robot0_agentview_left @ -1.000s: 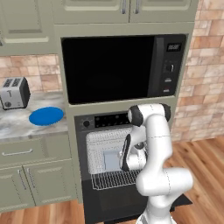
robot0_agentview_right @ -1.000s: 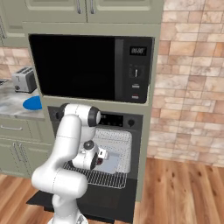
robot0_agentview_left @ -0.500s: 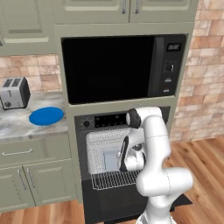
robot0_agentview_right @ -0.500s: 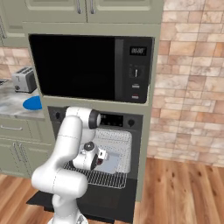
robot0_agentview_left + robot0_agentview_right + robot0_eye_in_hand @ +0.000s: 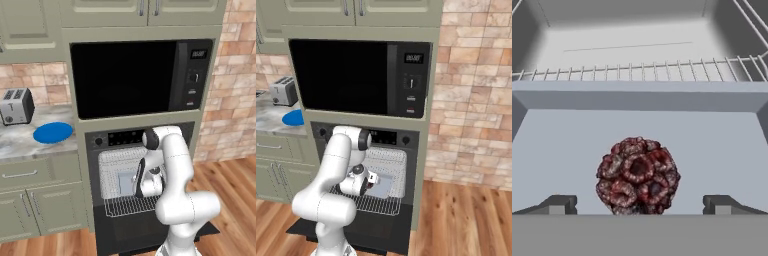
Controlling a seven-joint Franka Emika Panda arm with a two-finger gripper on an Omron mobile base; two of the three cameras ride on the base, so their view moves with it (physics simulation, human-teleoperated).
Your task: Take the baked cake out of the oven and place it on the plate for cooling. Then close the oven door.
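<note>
Hand: hand (image 5: 640,205) sat low in the oven mouth, its two fingertips (image 5: 559,204) spread wide apart, one on each side of the baked cake, clamped on nothing.
Baked cake: baked cake (image 5: 638,175), dark brown and lumpy, lay on the floor of a shallow grey tray (image 5: 572,150), between the spread tips and near the tray's near edge; whether the tips touched it could not be told.
Tray: rested on the wire rack (image 5: 131,204), which stood drawn out toward the near side over the lowered door; its far wall stood in front of more rack wires (image 5: 632,71) and the pale back of the cavity.
Oven: oven (image 5: 122,137) was built in below the large black microwave (image 5: 135,77), its control strip with knobs and display just above the open cavity.
Oven door: oven door (image 5: 381,227) hung dropped open, flat and dark, below the rack.
Arm: white arm (image 5: 175,170) bent down from in front of the control strip, wrist lowered into the opening.
Plate: blue plate (image 5: 53,132) lay flat on the table (image 5: 20,145) to the left of the oven, well apart from the cake.
Toaster: toaster (image 5: 16,106) stood on the table beyond the plate, toward the far left, against the brick wall.
</note>
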